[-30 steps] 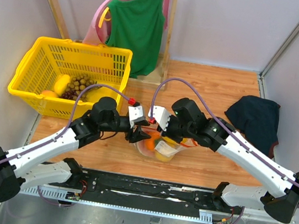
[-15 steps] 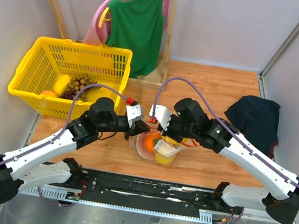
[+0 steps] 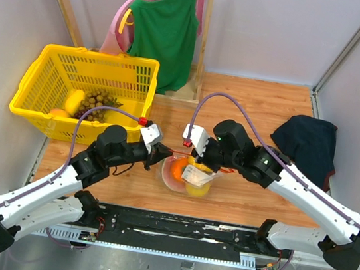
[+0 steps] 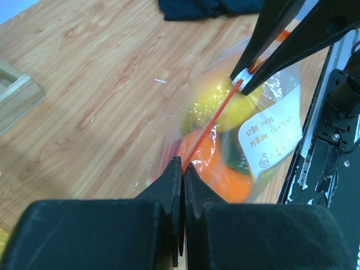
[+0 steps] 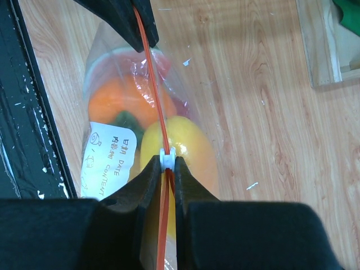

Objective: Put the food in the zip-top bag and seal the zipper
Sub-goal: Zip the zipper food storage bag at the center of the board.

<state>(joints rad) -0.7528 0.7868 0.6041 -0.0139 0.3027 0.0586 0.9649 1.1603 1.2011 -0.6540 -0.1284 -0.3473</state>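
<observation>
Desk [image 3: 264, 106] of pale wood carried everything, and the yellow basket [image 3: 97, 56] at its far left serves here as the landmark. Both arms reached in from the near edge, the left arm [image 3: 46, 183] passing just in front of the basket and the right arm [image 3: 306, 193] coming from well to the right of it. A green top [image 3: 164, 32] hung on a rack just behind the basket's right corner, and a dark navy cloth [image 3: 306, 143] lay heaped far to the right of the basket. The zip-top bag [image 3: 187, 176] lay on the desk to the right of the basket and nearer the arm bases, its white label facing up. The food was inside it: an orange piece [image 5: 112, 104] at the basket-side end and a yellow piece [image 5: 185, 146] beside it, with something red and green behind them that was too blurred to name. More pieces sat in the basket itself, a yellow one [image 3: 74, 100] and a brownish cluster [image 3: 95, 101]. The left tool [image 4: 183, 166] had its jaws pressed together on the basket-side end of the zipper [image 4: 211, 126]. The right tool [image 5: 164, 160] was pinched on the same strip farther from the basket, its tips clamping the small white slider [image 5: 165, 160]. Between the two tools the zipper ran taut and straight across the top of the food.
</observation>
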